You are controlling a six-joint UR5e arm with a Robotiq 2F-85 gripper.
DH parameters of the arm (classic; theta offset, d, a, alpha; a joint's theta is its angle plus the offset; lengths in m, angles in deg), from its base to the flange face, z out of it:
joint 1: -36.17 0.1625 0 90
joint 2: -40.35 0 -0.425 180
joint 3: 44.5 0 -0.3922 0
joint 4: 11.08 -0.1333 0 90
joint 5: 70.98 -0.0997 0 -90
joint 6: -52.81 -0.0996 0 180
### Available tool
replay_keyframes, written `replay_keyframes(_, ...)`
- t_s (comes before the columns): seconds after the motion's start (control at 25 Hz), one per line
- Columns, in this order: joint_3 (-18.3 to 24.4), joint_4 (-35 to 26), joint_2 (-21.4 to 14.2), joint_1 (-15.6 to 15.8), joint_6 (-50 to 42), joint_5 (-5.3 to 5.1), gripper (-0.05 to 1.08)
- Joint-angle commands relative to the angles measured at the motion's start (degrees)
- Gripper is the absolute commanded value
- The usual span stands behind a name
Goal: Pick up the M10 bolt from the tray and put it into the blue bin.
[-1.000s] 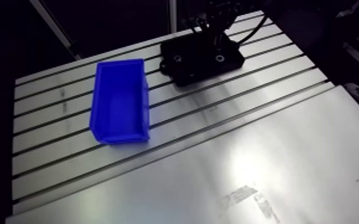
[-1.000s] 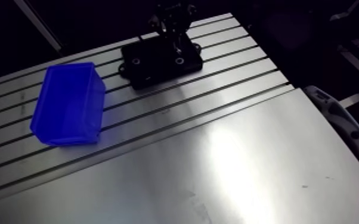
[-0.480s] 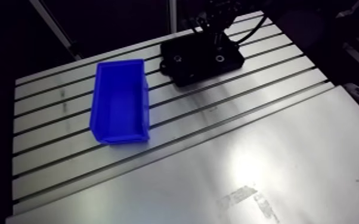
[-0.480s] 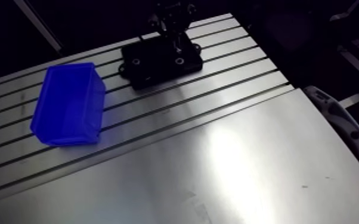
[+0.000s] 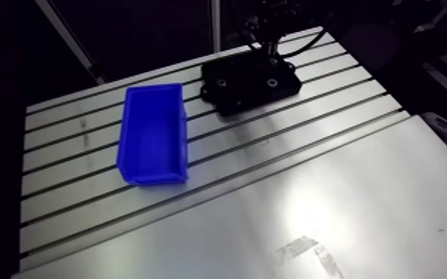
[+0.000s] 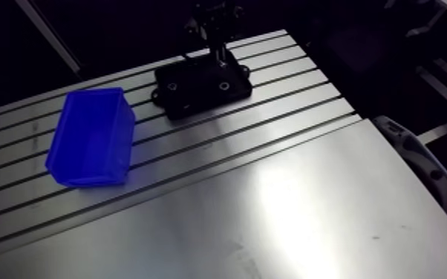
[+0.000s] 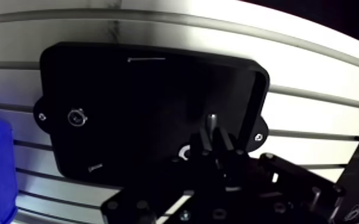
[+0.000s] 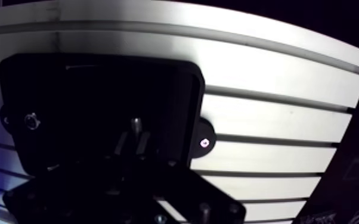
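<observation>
A: Progress so far?
B: About halfway, I'd judge. The fingers (image 7: 220,140) are clenched on the bolt (image 7: 213,123), whose dull grey shank pokes out past their tips, over the black tray (image 7: 128,83).
A: And what's left?
B: Carrying it to the blue bin (image 5: 152,132), which looks empty and sits beside the tray on the table (image 5: 330,193).

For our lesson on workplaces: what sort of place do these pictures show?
Probably a robotics lab or workshop bench: a slotted aluminium table, a blue bin and a black tray, with a gripper shut on a bolt.
</observation>
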Motion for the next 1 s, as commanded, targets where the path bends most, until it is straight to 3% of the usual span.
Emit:
replay_keyframes(0.04, 0.21, -3.54, -4.24, 0.03, 2.14, -0.24, 1.05)
replay_keyframes(0.32, -0.76, -10.84, -11.19, 0.82, 5.40, -1.03, 1.05)
replay_keyframes(0.68, -1.82, -18.57, -18.13, 4.25, 15.59, -3.67, 1.05)
replay_keyframes(1.0, -4.72, -19.10, -21.91, 10.40, 26.93, -3.32, 1.04)
